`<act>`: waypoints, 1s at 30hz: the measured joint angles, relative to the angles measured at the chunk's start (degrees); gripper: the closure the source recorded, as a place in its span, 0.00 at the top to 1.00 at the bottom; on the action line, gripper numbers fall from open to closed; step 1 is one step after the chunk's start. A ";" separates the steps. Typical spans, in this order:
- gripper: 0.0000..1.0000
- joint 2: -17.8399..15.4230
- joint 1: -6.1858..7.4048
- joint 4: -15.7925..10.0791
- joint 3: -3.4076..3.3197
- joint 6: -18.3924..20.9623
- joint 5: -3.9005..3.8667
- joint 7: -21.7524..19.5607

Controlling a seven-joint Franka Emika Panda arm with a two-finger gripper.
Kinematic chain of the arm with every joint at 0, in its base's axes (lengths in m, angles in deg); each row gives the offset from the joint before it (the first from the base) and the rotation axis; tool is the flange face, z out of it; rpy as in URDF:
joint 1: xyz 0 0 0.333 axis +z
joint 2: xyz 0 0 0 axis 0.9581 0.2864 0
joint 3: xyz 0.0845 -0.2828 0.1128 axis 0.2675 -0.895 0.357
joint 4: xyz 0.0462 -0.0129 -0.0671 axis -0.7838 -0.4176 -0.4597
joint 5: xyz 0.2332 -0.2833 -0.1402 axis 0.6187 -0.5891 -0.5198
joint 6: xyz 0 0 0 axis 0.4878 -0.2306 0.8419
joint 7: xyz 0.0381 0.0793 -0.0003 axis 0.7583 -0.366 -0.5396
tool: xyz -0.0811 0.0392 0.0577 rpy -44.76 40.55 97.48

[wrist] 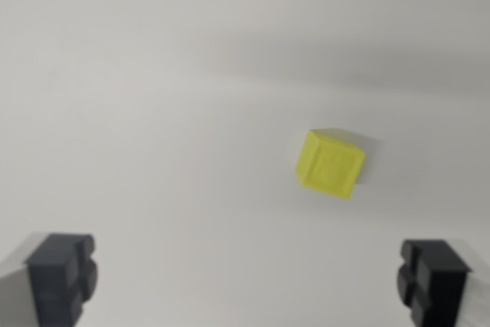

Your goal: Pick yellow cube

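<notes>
My jaws sit spread and empty; the yellow cube point(330, 163) looks light, rigid, so I'd pinch two opposite flat faces.

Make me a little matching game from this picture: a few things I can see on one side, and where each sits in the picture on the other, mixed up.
Things:
1. yellow cube
2. finger on the wrist view's left
3. finger on the wrist view's right
4. white table

Places:
A. bottom right corner
B. fills the background
C. right of centre, lying free
D. bottom left corner

Pairs: 1-C, 2-D, 3-A, 4-B
</notes>
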 joint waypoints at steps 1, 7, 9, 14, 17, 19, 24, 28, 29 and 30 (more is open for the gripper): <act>1.00 0.00 0.00 0.00 0.00 0.00 0.00 0.00; 1.00 -0.06 -0.14 -0.32 -0.01 -0.13 0.00 -0.20; 1.00 -0.03 -0.31 -0.81 -0.01 -0.60 0.00 -0.33; 1.00 0.20 -0.75 -2.29 -0.01 -2.19 0.04 -0.69; 1.00 0.40 -1.02 -3.17 -0.01 -3.17 0.07 -0.90; 1.00 0.54 -1.20 -3.73 -0.01 -3.82 0.09 -1.04; 1.00 0.95 -1.64 -5.08 -0.02 -5.43 0.13 -1.39; 1.00 1.35 -2.00 -6.12 -0.02 -6.72 0.16 -1.66; 1.00 1.44 -2.09 -6.37 -0.02 -7.04 0.17 -1.73; 1.00 1.54 -2.19 -6.61 -0.02 -7.36 0.18 -1.80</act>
